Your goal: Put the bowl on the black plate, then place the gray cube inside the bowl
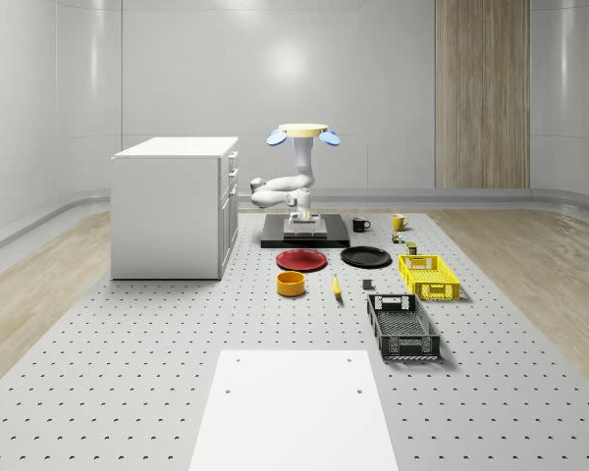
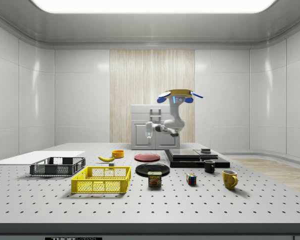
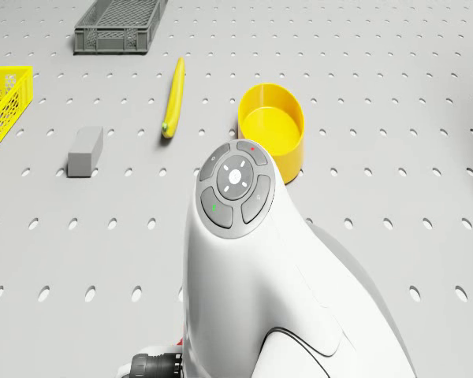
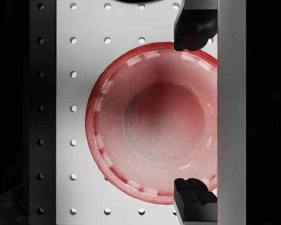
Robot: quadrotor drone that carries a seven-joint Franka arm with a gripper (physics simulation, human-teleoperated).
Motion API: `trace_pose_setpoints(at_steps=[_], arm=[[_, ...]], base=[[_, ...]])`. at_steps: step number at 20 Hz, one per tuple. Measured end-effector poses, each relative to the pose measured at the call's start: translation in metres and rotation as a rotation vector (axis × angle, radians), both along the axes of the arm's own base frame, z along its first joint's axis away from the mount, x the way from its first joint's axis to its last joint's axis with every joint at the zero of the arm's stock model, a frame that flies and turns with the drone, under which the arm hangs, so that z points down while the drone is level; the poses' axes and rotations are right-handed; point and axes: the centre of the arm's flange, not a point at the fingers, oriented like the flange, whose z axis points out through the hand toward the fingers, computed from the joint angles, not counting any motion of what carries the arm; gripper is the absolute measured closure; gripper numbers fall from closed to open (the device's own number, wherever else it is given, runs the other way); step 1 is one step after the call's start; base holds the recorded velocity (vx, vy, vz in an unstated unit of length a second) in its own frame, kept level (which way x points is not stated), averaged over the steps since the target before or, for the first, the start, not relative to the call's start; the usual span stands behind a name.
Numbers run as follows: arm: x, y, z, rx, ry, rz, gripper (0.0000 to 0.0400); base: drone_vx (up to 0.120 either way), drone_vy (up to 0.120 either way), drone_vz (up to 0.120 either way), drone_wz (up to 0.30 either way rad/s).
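Pincer (image 4: 194, 120) fingers stand apart with nothing between them, one black fingertip (image 4: 192, 30) at each edge of the red plate (image 4: 150, 123) seen straight below in the wrist view. In the whole-scene view the drone (image 1: 303, 133) hovers above the dark platform (image 1: 305, 234) at the far end of the perforated worktop (image 1: 128, 334), beside the white cabinet (image 1: 174, 206), and its arm (image 1: 287, 186) bends downward.

The yellow bowl (image 1: 291, 284) sits on the worktop just in front of the red plate, on that view's near side. The black plate (image 1: 365, 257) lies just beside the red plate, toward the whole-scene view's right. The gray cube (image 3: 85, 151) rests flat on the worktop, apart from the bowl, with the banana (image 3: 173, 109) lying between them. A yellow crate (image 1: 429, 276) and a dark gray crate (image 1: 402, 328) stand toward the whole-scene view's right. A black mug (image 1: 359, 225) and a yellow mug (image 1: 399, 222) stand near the platform.
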Motion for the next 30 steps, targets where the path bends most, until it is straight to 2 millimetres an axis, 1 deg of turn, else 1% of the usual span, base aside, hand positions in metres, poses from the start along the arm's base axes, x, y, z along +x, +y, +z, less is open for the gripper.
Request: trace_pose_setpoints(at_steps=[2,7,30], arm=[[0.0,0.0,0.0,0.0,0.0,0.0,0.0],[0.0,0.0,0.0,0.0,0.0,0.0,0.0],[0.0,0.0001,0.0,0.0,0.0,0.0,0.0]], base=[[0.12,0.0,-0.02,0.0],[0.12,0.0,-0.12,0.0],[0.12,0.0,0.0,0.0]])
